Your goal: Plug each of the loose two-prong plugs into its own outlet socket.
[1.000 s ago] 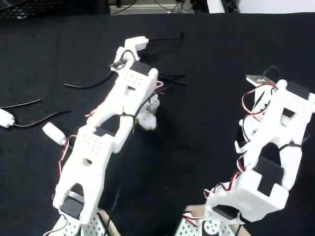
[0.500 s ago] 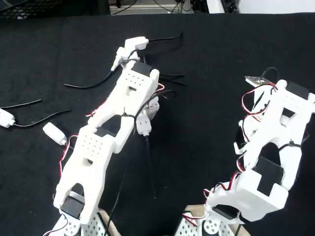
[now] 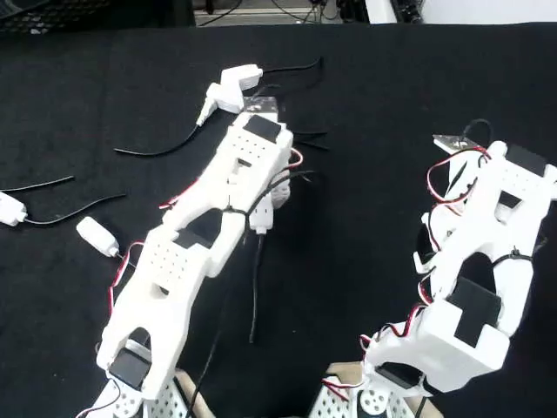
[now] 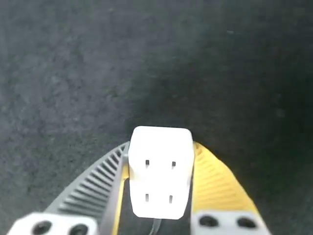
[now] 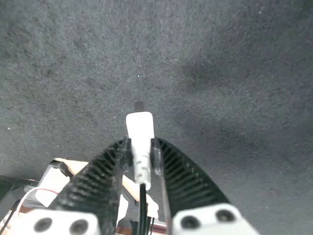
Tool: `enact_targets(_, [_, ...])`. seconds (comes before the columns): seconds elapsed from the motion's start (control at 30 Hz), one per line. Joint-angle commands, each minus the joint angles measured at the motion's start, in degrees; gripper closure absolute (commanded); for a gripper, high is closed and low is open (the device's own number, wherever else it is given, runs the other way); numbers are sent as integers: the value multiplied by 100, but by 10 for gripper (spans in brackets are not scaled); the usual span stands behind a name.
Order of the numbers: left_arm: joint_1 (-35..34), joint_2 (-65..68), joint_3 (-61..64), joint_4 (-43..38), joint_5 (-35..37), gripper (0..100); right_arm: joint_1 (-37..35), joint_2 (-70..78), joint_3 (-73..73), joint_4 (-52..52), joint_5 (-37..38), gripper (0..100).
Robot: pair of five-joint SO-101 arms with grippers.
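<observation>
My left gripper (image 4: 161, 149) is shut on a white outlet socket block (image 4: 159, 181), whose slot pairs face the camera above the black cloth. In the high view that socket (image 3: 262, 216) hangs under the left arm at table centre, its black cord (image 3: 255, 287) trailing toward the near edge. My right gripper (image 5: 141, 143) is shut on a white two-prong plug (image 5: 140, 126); the plug's dark tip points at the cloth and its black cord runs back between the fingers. A white connector (image 3: 231, 84) with a cord lies just beyond the left arm.
Two more white connectors with black cords lie at the left: one (image 3: 96, 235) beside the left arm, one (image 3: 10, 209) at the table's left edge. Loose black cords (image 3: 300, 135) cross the cloth near the centre back. The right arm (image 3: 479, 252) stands folded at the right.
The left arm has shifted a little and closed its gripper on the socket. The socket's cord has swung into view below it. The right arm has kept still.
</observation>
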Motion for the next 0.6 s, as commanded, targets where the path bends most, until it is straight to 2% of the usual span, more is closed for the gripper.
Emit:
enact_targets(0.0, [418, -9, 145, -167, -149, 970, 88, -101, -40, 53, 0, 986])
enact_targets(0.23, [215, -9, 400, -193, -167, 970, 79, -101, -48, 18, 9, 986])
enact_targets(0.37, [224, -9, 400, -158, -712, 970, 79, -101, -57, 18, 9, 986])
enact_targets(0.5, [57, -9, 558, -44, -290, 970, 79, -101, -57, 18, 9, 986])
enact_targets(0.57, [4, -9, 497, 26, -316, 970, 79, -101, -57, 18, 9, 986])
